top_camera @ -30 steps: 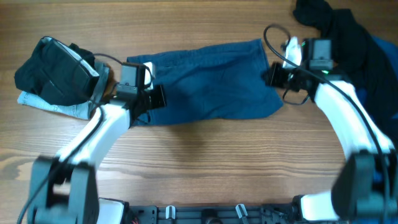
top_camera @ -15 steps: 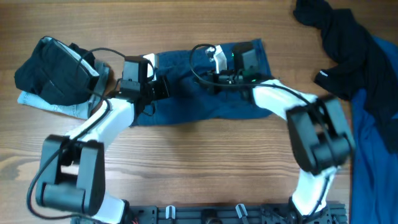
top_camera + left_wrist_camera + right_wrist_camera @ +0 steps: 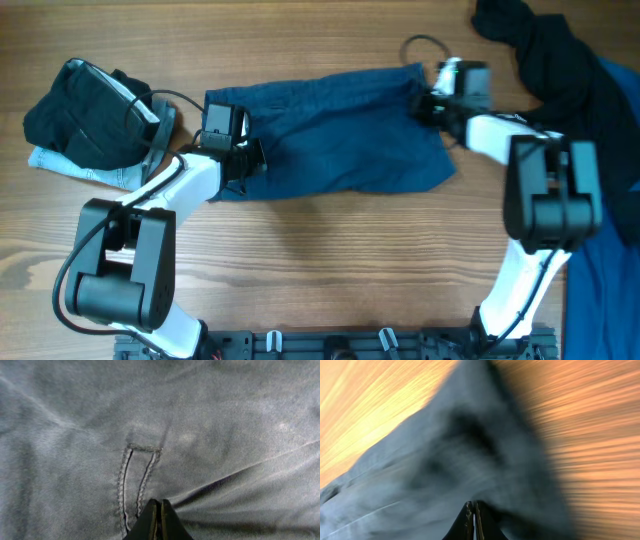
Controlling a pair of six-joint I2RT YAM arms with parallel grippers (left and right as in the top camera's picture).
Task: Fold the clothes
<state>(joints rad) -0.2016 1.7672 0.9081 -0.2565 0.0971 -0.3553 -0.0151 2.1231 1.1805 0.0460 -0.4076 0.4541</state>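
The dark teal-blue shorts [image 3: 340, 130] lie spread flat across the middle of the wooden table. My left gripper [image 3: 247, 160] is at their left end. In the left wrist view its jaws [image 3: 160, 506] are shut with the tips pressed on the fabric beside a stitched belt loop [image 3: 138, 477], and creases run off to the right. My right gripper [image 3: 424, 106] is at the shorts' upper right corner. In the blurred right wrist view its jaws [image 3: 473, 506] are shut over the dark cloth [image 3: 445, 470], with bare wood on both sides.
A folded black garment [image 3: 80, 115] sits on a pale-denim piece [image 3: 95, 177] at the far left. A loose black garment [image 3: 550, 55] and a brighter blue piece [image 3: 612, 210] lie along the right edge. Cables loop from both wrists.
The right arm swung left across the shorts half a second ago and has swung back to their upper right corner. The left gripper stayed at the left end. The shorts lie about as before.
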